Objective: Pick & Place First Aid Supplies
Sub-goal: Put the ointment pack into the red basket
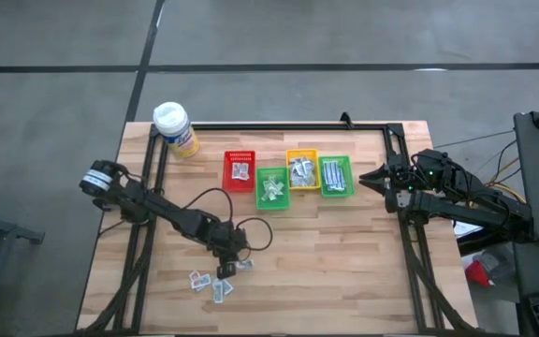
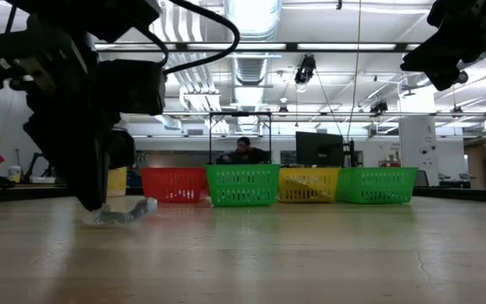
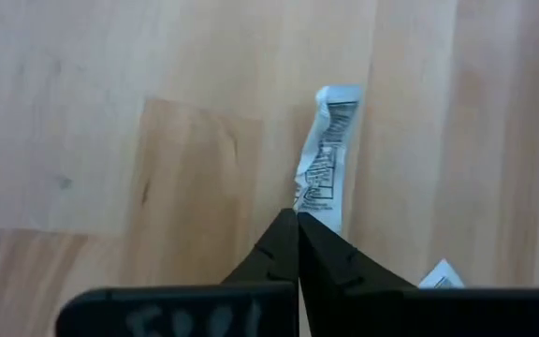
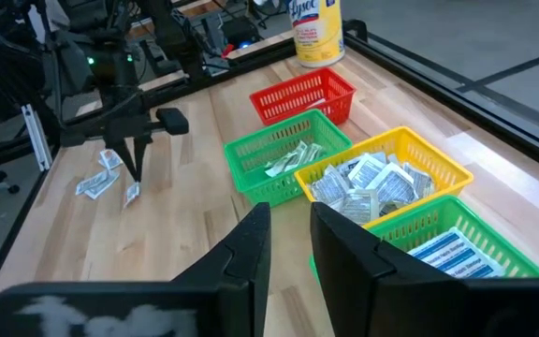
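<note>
Several small white first aid packets lie flat on the wooden table near its front left: two, two and one. My left gripper is down at the table among them. It is shut at the end of a crinkled white printed packet. My right gripper hangs in the air at the table's right side beside the bins. Its fingers stand apart with nothing between them. My left gripper pinches the near end of the crinkled white packet between its two fingertips. The fingers slant down from above and lie along the packet. The rest of the packet stretches away from the fingertips and lies on the table.
Four small bins stand in a row at the table's middle back: red, green, yellow and green, all holding packets. A yellow bottle with a white cap stands at the far left corner. A black frame runs around the table.
</note>
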Motion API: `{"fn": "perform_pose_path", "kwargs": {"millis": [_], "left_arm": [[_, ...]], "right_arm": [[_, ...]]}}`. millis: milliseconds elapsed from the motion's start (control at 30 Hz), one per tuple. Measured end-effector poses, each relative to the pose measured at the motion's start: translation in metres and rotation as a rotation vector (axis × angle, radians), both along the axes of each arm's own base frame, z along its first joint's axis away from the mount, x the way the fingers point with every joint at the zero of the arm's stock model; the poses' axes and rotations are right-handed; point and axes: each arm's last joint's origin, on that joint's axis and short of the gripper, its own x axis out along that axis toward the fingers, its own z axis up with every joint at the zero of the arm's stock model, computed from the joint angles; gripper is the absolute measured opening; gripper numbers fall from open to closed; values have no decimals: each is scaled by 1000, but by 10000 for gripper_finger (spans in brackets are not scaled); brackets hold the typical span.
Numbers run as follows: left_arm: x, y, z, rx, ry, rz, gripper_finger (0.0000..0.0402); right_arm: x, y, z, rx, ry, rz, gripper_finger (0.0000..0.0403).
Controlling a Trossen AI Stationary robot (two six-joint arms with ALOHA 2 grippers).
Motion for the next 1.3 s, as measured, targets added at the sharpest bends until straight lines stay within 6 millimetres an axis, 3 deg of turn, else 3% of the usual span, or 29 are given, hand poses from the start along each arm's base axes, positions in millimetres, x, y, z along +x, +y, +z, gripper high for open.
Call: {"fn": "perform_pose_path", "kwargs": {"millis": [433,633,967,1300], "left_arm": [[4,0,7,11,-29,37,0],[14,-3,20,8,-84,24,0],[31,2,61,186,-262,167,0],[-3,29,121,484,-275,491,0]], "right_arm": [[0,0,0,0,0,0,81],[0,0,0,0,0,0,70],[0,0,0,0,0,0,77],[0,0,0,0,0,0,87]]}}
